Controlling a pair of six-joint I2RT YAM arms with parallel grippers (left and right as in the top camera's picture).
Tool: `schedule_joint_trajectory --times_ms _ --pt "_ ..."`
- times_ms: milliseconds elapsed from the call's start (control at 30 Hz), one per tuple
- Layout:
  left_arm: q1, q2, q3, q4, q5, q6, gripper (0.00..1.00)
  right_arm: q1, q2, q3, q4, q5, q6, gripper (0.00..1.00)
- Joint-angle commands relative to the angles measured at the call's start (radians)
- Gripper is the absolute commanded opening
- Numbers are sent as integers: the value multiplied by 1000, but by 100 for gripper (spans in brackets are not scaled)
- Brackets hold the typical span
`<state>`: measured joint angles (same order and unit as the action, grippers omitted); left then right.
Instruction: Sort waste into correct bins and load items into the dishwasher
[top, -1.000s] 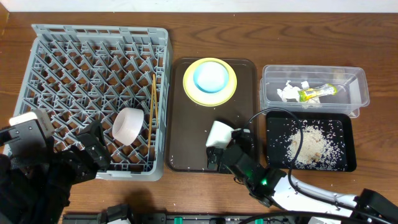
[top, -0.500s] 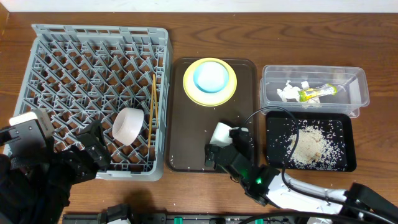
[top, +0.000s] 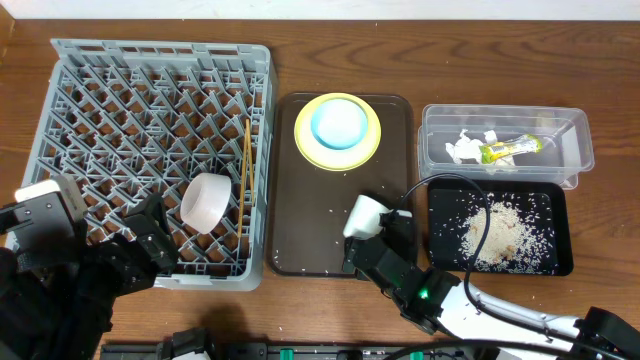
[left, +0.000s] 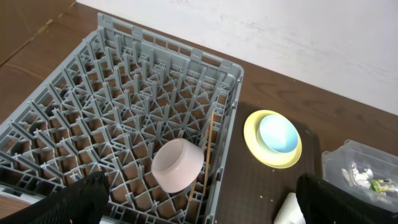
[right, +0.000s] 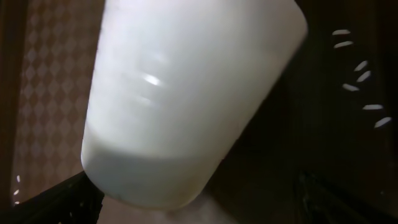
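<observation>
Wooden table (top: 600, 60) carries a grey lattice dish rack (top: 100, 120) of rigid moulded plastic with upright pegs, beside a brown textured tray (top: 300, 200). Over that tray the small white cup (top: 364, 215), smooth, glossy and tapered, sits tilted between the wide jaws of the right gripper (top: 378, 238), with a gap showing on one side. We advise centring, then closing gently on the slick wall. We find the left gripper (left: 199, 208) wide and empty by the rack's near edge.
</observation>
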<state>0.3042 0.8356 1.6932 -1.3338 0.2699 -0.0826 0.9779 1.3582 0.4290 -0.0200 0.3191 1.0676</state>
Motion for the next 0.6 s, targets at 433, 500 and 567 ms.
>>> schedule_joint_trajectory --times_ms 433,500,567 --pt "2 0 5 3 -6 -9 97 -15 4 -11 70 9 -11 99" --pt "2 0 5 3 -6 -9 97 -17 13 -11 70 62 -58 99" --pt "2 0 5 3 -6 -9 97 -19 14 -11 83 84 -124 99"
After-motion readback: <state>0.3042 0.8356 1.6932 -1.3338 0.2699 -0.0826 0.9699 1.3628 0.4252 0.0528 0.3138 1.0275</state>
